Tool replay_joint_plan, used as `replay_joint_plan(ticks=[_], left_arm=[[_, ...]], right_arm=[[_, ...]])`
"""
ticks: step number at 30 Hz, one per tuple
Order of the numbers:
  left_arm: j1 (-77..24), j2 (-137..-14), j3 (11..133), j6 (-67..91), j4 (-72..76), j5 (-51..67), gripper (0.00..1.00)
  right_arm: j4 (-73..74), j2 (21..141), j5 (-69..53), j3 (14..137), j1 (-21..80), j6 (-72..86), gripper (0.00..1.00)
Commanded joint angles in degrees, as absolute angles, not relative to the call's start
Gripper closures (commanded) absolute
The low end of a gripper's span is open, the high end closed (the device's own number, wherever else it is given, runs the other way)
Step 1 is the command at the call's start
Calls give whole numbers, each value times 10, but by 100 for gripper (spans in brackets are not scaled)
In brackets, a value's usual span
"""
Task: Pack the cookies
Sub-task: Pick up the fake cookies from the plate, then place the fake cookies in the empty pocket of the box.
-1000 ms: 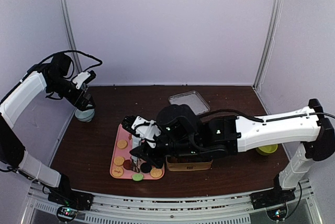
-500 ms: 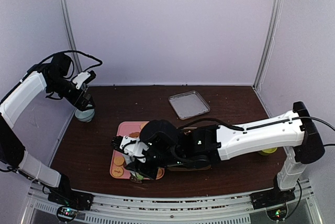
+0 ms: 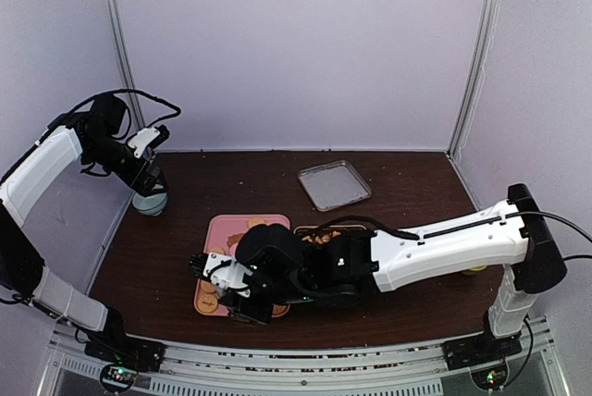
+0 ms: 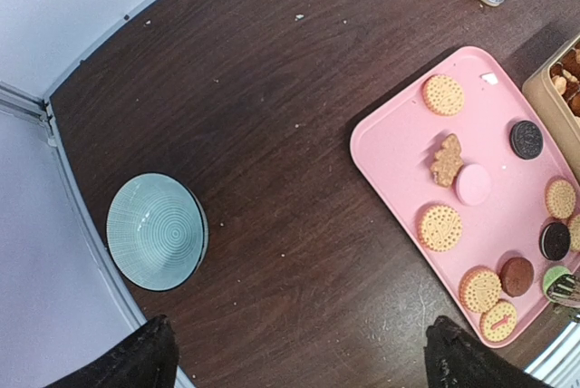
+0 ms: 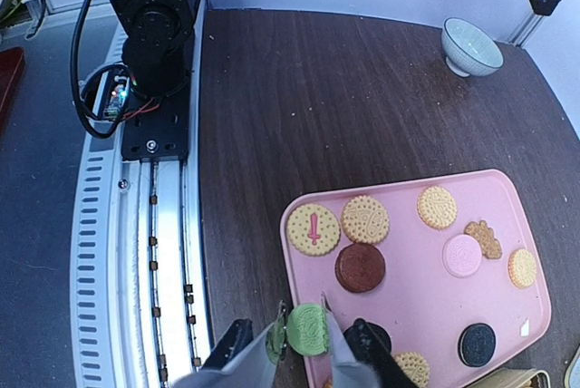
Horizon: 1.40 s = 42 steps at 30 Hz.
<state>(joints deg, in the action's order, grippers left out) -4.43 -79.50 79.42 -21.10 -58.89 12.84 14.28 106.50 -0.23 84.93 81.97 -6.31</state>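
Note:
Several cookies (image 4: 440, 227) lie on a pink tray (image 4: 399, 152), mostly tan rounds (image 5: 363, 218), plus a pink one (image 5: 462, 255), black ones (image 5: 477, 344) and a dark red one (image 5: 361, 266). A green cookie (image 5: 308, 329) sits at the tray's near edge, and my right gripper (image 5: 304, 332) is shut on it, one finger on each side. In the top view the right gripper (image 3: 242, 309) is low at the tray's near corner. My left gripper (image 4: 299, 372) hangs open and empty high over bare table, beside a teal bowl (image 4: 156, 231).
The gold tin (image 3: 319, 234) stands right of the tray, mostly hidden by the right arm. A clear lid (image 3: 335, 185) lies at the back. The teal bowl (image 3: 150, 203) is at the far left. The rail and left arm base (image 5: 154, 43) run along the near table edge.
The right arm has swung toward the near left and come down from above the tray onto the green cookie at its near edge. The left arm has not moved.

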Motion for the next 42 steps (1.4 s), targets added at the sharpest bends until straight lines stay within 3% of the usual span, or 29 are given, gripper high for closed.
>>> replay_joint_plan(ticks=[1,16,24,36,42], left_arm=[[-40,-788,797,-217,-594,127,2],[-40,-788,799,-217,-594,134,2],[-39,-789,799,-217,-594,133,2],[-40,-801,811,-215,-595,148,2],[-39,-802,809,-213,-595,150,2]], right_arm=[[125,1072,58,871,825,-75,69],[80,1009,68,834,783,-25,99],[56,924,29,759,739,39,100],[157,674,117,590,691,81,100],[185,608,131,535,676,107,100]])
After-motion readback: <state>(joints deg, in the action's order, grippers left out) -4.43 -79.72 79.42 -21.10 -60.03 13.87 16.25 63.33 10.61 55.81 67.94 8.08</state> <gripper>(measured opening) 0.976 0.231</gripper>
